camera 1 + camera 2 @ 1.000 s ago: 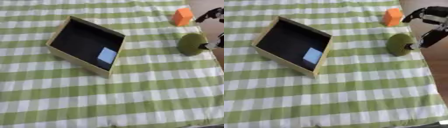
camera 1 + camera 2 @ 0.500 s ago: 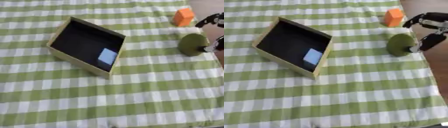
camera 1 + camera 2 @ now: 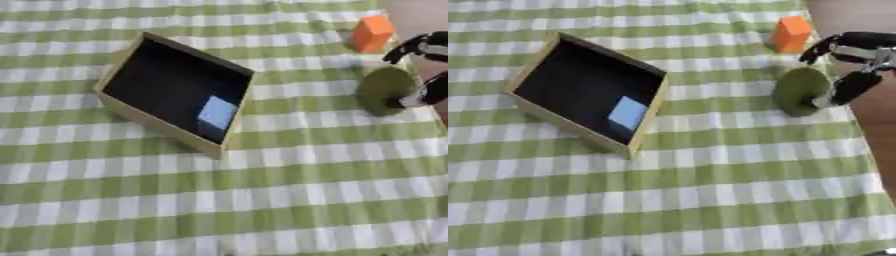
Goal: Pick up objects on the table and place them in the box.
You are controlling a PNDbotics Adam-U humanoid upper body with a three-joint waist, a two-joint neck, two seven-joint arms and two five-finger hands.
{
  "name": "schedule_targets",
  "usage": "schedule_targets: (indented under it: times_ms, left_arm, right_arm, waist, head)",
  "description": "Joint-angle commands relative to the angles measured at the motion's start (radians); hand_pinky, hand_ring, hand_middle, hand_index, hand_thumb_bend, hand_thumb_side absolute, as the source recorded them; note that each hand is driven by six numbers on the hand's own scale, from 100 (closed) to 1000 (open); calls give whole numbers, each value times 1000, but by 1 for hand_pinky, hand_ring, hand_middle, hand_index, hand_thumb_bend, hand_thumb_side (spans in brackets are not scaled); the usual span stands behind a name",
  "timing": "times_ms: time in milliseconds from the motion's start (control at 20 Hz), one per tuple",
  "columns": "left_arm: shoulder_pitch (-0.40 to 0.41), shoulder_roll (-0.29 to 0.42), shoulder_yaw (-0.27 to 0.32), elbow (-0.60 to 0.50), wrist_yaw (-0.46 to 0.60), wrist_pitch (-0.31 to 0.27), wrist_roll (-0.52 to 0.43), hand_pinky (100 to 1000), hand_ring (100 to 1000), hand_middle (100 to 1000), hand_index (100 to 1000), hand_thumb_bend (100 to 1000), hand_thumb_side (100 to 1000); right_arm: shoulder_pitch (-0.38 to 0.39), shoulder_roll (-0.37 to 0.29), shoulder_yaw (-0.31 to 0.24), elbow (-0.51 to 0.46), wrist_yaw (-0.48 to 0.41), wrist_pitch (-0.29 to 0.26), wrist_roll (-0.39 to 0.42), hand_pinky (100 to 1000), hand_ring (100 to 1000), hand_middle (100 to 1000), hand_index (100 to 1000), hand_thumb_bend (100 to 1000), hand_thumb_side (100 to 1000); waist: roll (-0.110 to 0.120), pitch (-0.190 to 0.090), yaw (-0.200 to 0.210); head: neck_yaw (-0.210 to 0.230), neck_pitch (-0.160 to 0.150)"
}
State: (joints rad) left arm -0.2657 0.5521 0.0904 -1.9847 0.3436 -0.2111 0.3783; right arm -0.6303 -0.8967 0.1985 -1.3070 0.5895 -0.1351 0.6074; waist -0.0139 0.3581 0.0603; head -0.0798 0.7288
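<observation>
The olive-green round object (image 3: 800, 91) stood on the checked cloth (image 3: 710, 200) near the table's right edge, well apart from the box (image 3: 535, 75). The open right hand (image 3: 852, 60) reached down around it, thumb touching its side, fingers arched above; no lift was evident. Not yet held, the object risked rolling off the edge. An orange block (image 3: 791, 33) waited nearby; a blue block (image 3: 628, 112) lay boxed. The left hand was out of view.

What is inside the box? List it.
Inside the box, one light blue block lies near its lower right wall, on the dark floor. Nothing else shows on the floor in view; the near wall hides a narrow strip at its foot.
</observation>
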Motion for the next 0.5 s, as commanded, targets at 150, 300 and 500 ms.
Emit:
schedule_targets:
  times_ms: [150, 300, 500]
  left_arm:
    - [-11, 12, 4, -15, 5, 1, -2, 813, 816, 849, 841, 203, 843]
    - [-12, 11, 4, -15, 5, 1, -3, 813, 817, 849, 841, 204, 843]
    - [-12, 11, 4, -15, 6, 1, -4, 813, 817, 849, 840, 204, 842]
  right_arm:
    - [-18, -14, -7, 21, 18, 2, -5, 899, 870, 623, 753, 341, 261]
    - [-15, -17, -10, 7, -1, 10, -11, 878, 831, 588, 719, 287, 111]
    - [-10, -23, -12, -31, -32, 18, -13, 872, 813, 584, 715, 241, 131]
  waist:
    - [11, -2, 0]
    - [10, -4, -2]
    - [9, -7, -3]
  head:
    - [5, -4]
    - [6, -3]
    - [9, -2]
